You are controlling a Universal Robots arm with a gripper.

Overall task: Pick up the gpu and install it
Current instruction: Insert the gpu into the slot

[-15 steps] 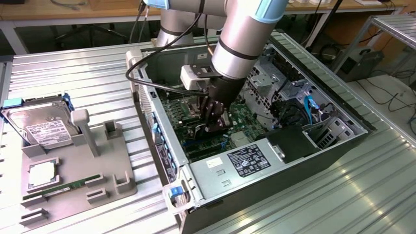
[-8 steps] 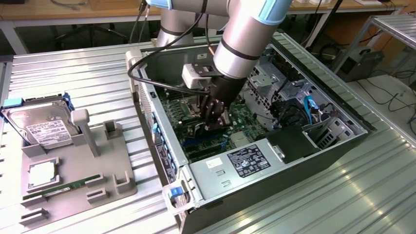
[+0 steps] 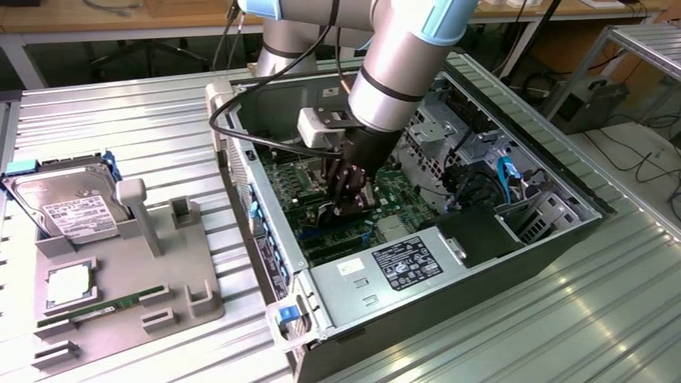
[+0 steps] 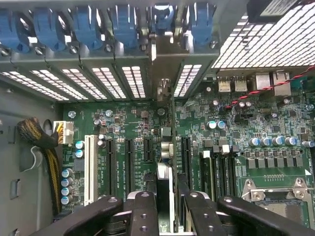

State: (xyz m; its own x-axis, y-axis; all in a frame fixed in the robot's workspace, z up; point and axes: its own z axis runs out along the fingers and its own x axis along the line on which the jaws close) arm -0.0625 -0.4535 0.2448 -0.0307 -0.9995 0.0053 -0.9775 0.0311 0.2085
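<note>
— Where's the gripper [image 3: 352, 209] now?

— Down inside the open computer case [image 3: 553, 191], low over the green motherboard [image 3: 399, 195]. Its black fingers [image 4: 143, 214] are closed edge-on around the gpu [image 4: 166, 187], a thin card standing upright between them.

— Can you see how much of the card it has?

— Not really. From the wrist I get just the thin edge running away from the fingers towards the slotted rear wall of the case [image 4: 123, 81]; the part between the pads is hidden. From outside, the arm and the gripper body cover the card almost entirely.

— Is it seated in a slot?

— I can't tell. The card lines up between the black expansion slots [image 4: 129, 152] on the motherboard, but its lower edge is out of sight.

— And outside the case?

— On the exterior view's left of the case there's a grey fixture tray [image 3: 127, 295] on the ribbed metal table [image 3: 139, 128]. A silver hard drive [image 3: 66, 206] leans in it, with a long green RAM stick [image 3: 101, 307] lying nearer the tray's front.
</note>
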